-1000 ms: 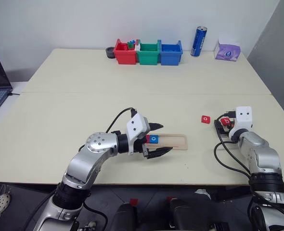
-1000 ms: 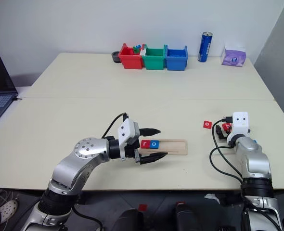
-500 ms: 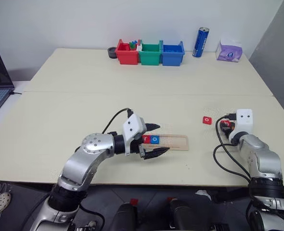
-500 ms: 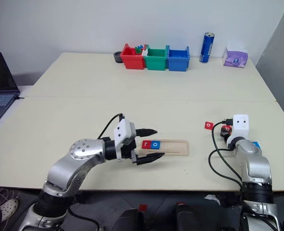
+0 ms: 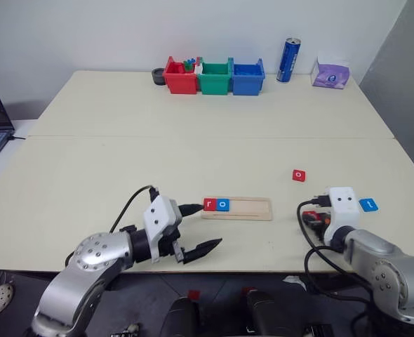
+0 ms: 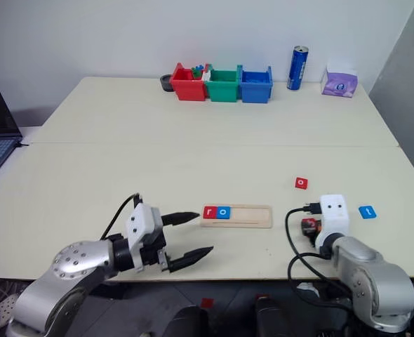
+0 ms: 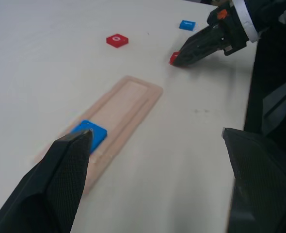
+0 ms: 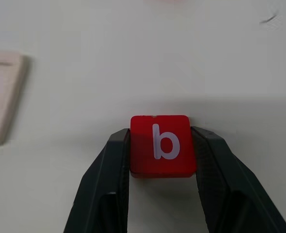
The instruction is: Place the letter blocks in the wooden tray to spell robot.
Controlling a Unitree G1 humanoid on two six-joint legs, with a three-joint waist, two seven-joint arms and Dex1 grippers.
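Right wrist view: red b block (image 8: 163, 145) sits clamped between the right end effector (image 8: 163, 160) fingers.

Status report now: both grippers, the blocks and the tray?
Right gripper shut on red b block. Left gripper open. Wooden tray holds r, o. Path clear.
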